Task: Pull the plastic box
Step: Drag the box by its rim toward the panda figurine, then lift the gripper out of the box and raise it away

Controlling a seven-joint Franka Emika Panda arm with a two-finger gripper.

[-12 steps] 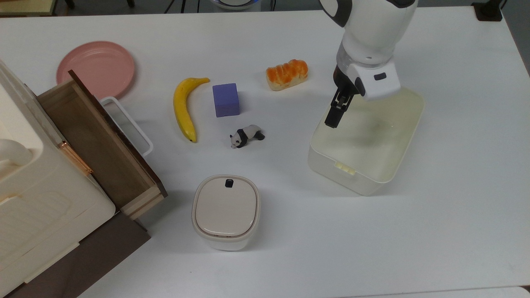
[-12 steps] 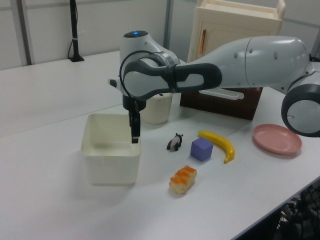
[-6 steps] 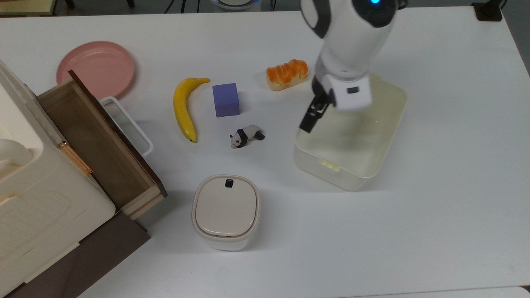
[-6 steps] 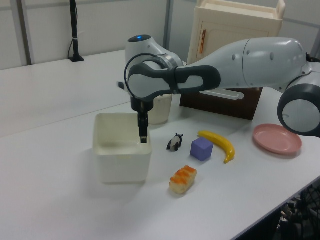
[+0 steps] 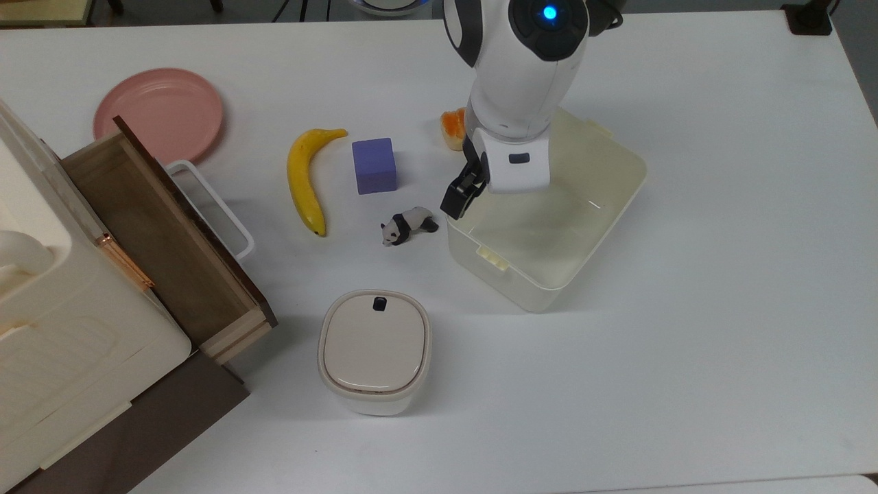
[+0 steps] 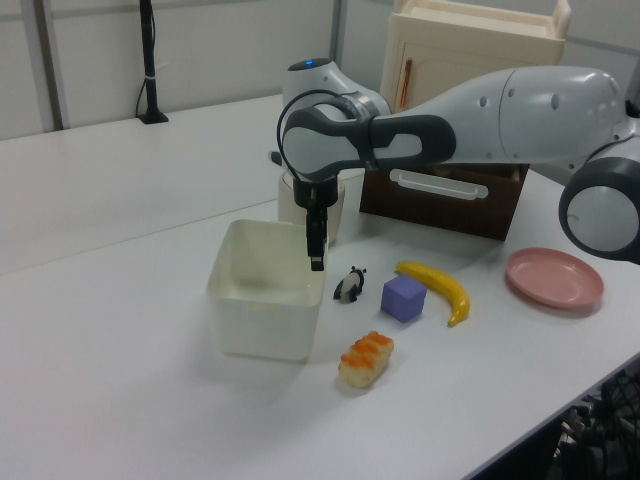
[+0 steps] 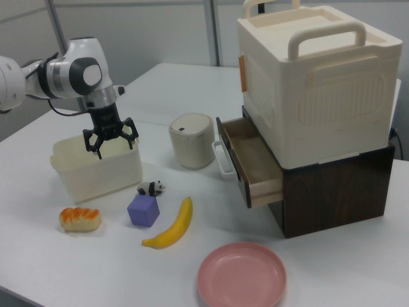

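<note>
- In the right view, the pink plate point(image 7: 241, 275) lies nearest, with the banana point(image 7: 172, 228), the purple block point(image 7: 142, 210) and the bread point(image 7: 80, 219) behind it on the white table point(image 7: 332, 268).
- The toy panda point(image 7: 151, 188) stands just in front of the plastic box point(image 7: 96, 170), close to its wall.
- The plastic box is open-topped and sits at the right view's left; in the top view it lies askew, right of the panda and beside the bread point(image 5: 453, 127).
- The hand point(image 7: 110, 144) reaches down into the box with its fingers point(image 7: 133, 142) spread apart; in the top view one finger point(image 5: 458, 194) sits at the box's rim on the panda side.
- Farther back stands the small lidded container point(image 7: 191, 140).
- At the right view's right, the cream cabinet point(image 7: 316, 80) sits on a dark base, its wooden drawer point(image 7: 252, 162) pulled open.
</note>
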